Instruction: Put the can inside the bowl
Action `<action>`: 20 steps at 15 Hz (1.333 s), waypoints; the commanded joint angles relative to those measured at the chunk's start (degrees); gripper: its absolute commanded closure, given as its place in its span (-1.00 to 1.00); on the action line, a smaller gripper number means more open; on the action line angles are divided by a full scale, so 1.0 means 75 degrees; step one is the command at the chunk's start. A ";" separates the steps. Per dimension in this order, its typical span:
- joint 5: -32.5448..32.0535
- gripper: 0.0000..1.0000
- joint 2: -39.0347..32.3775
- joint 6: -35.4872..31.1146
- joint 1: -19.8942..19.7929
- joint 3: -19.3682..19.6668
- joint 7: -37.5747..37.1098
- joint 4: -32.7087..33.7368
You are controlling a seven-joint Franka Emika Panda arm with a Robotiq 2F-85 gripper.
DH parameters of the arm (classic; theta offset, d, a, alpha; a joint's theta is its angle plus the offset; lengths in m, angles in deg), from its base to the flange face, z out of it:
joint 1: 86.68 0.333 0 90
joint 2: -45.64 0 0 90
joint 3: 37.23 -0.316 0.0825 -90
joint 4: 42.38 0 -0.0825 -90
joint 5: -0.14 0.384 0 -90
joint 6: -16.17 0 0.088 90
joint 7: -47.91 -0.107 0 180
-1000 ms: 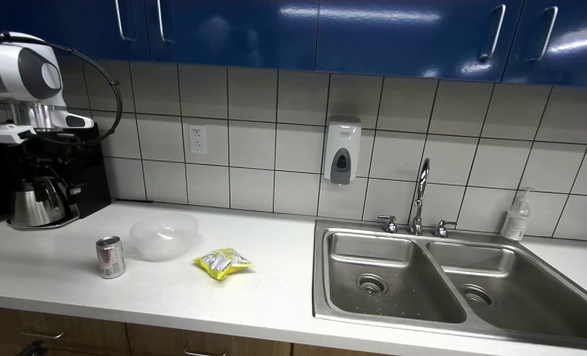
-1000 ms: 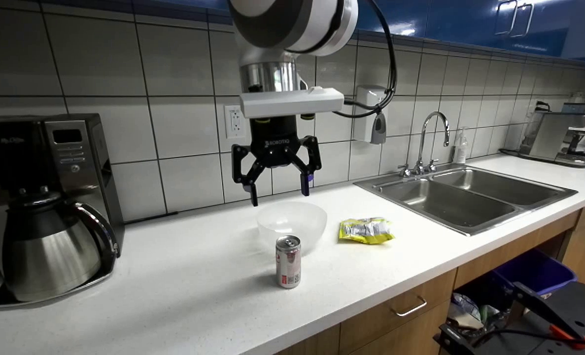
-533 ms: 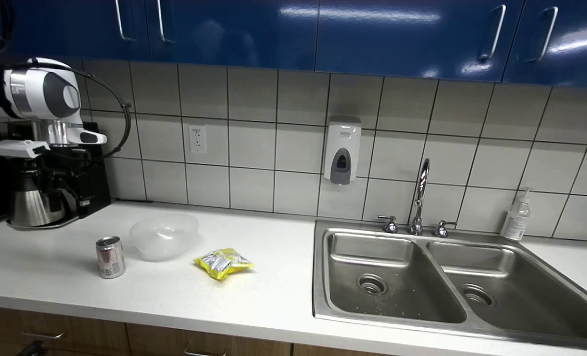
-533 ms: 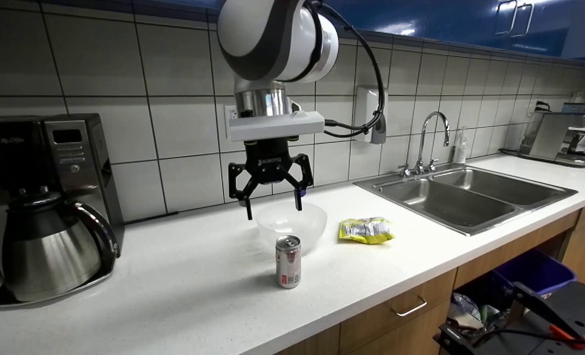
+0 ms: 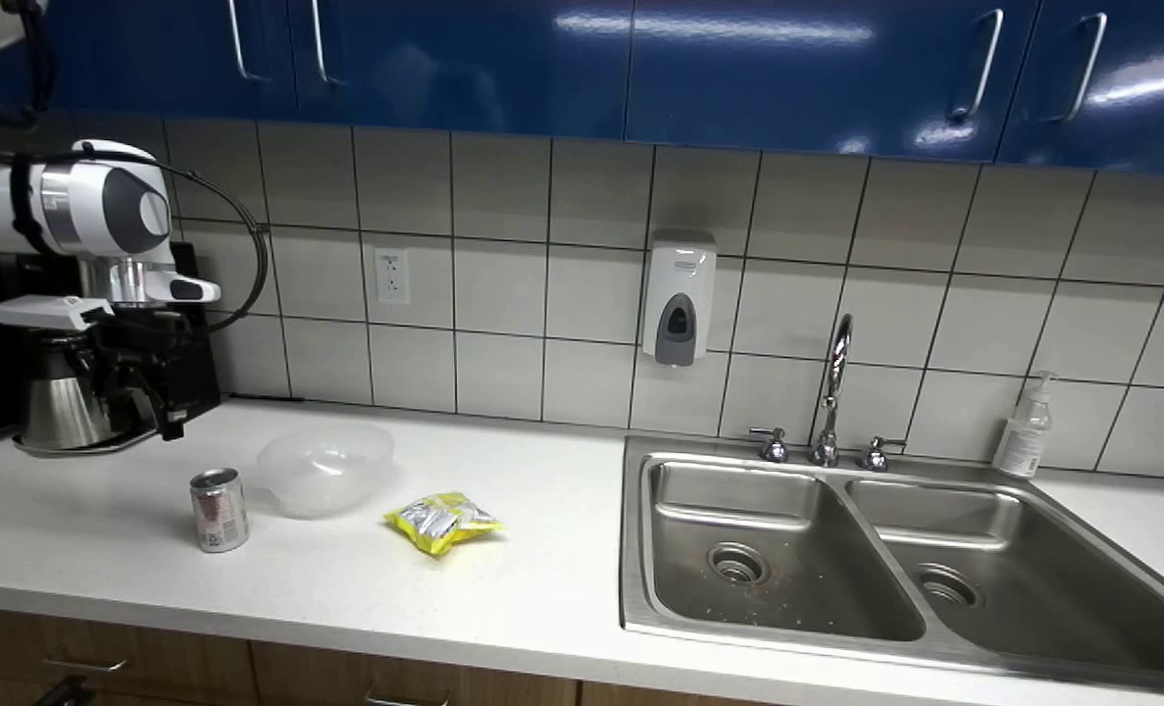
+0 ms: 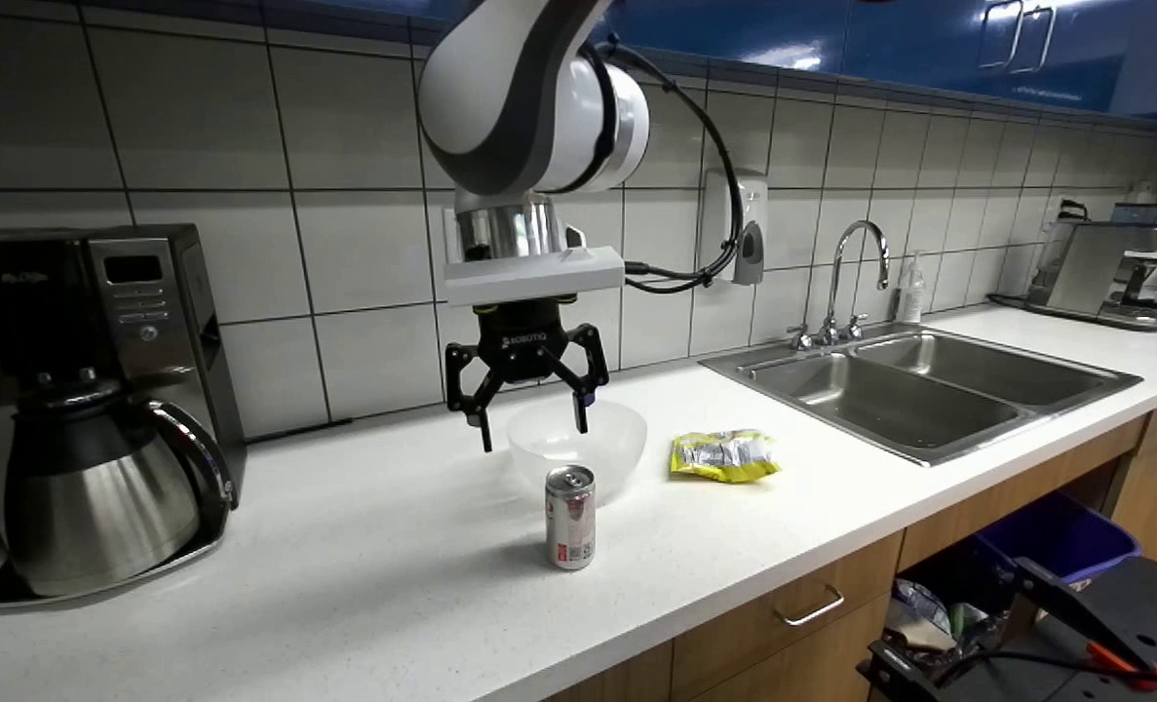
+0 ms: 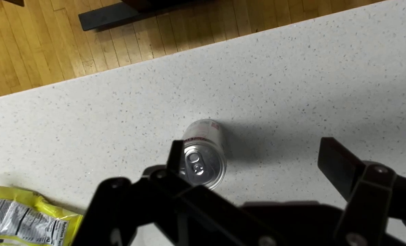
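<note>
Silvery can (image 6: 570,519) upright below the end effector (image 6: 534,439)

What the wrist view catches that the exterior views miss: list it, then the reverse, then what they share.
Only the wrist view: fine print standing out on the packet, and a broad stretch of plank floor, of which the exterior views have at most a sliver.

Only the exterior views: the double sink, faucet, carafe, wall dispenser and blue cabinets. The bowl shows plainly there; whether the wrist view catches its edge, I cannot tell.

Shared: the upright can, packet, countertop and open end effector.
</note>
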 commanded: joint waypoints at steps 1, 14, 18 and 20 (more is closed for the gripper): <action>-0.0130 -1.00 -0.0260 -0.0074 0.0074 0.0262 0.0022 0.0185; 0.0091 -1.00 -0.0800 -0.0325 -0.0048 0.0733 0.0162 0.0266; 0.0103 -1.00 -0.0994 -0.0414 -0.0056 0.0784 0.0185 0.0379; 0.0094 -1.00 -0.1089 -0.0433 -0.0058 0.0834 0.0182 0.0449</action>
